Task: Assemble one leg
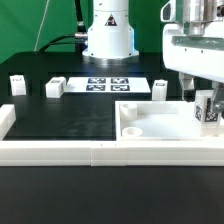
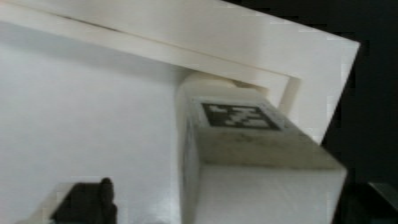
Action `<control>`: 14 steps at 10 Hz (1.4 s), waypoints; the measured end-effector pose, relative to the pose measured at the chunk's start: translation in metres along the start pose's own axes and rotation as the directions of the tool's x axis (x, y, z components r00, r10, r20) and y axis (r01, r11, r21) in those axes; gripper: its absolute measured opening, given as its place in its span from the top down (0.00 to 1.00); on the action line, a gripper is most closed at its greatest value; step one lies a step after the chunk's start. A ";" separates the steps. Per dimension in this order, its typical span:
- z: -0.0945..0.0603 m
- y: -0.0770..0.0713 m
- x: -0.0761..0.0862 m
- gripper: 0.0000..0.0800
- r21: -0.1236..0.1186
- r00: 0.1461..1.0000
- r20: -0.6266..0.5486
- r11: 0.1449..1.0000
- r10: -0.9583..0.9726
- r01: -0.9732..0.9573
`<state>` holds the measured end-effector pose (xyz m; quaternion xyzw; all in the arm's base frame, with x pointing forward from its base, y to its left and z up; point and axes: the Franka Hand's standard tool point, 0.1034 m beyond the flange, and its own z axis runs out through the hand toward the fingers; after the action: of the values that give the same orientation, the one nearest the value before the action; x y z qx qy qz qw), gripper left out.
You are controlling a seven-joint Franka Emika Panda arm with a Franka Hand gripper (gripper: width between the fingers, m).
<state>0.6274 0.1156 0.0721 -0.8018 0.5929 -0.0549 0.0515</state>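
Observation:
A leg (image 1: 207,110), a small white block with a black-and-white tag, stands at the near right corner of the large white panel (image 1: 150,122) on the exterior view's right. My gripper (image 1: 203,97) is right over it with a finger on each side. In the wrist view the leg (image 2: 240,140) runs between my fingers and my gripper (image 2: 228,208) is open. One finger (image 2: 82,203) stands apart from the leg with white panel showing between them. The other finger is at the leg's edge. Three more legs stand behind, at the far left (image 1: 17,84), left (image 1: 54,87) and centre right (image 1: 160,87).
The marker board (image 1: 105,83) lies in front of the robot base (image 1: 107,35). A white rail (image 1: 90,151) runs along the front of the black mat and turns up at the left end. The panel has round corner holes (image 1: 134,131).

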 end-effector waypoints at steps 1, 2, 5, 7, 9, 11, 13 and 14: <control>0.000 -0.001 -0.002 0.21 0.002 0.992 0.000 0.992 -0.127 0.127; 0.000 -0.001 -0.002 0.19 0.002 0.969 0.000 0.968 -0.249 0.249; 0.000 -0.002 -0.007 0.19 0.000 0.785 -0.006 0.785 -0.620 0.620; 0.000 -0.002 -0.010 0.19 -0.001 0.639 -0.005 0.639 -0.769 0.769; 0.000 -0.003 -0.013 0.19 -0.008 0.417 -0.007 0.417 -0.909 0.909; 0.000 -0.003 -0.011 0.19 -0.022 0.227 -0.005 0.227 -0.974 0.974; 0.000 -0.003 -0.010 0.19 -0.027 0.188 -0.004 0.188 -0.982 0.982; 0.000 -0.003 -0.010 0.39 -0.027 0.188 -0.004 0.188 -0.982 0.982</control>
<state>0.6270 0.1258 0.0720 -0.9955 -0.0530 -0.0777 -0.0086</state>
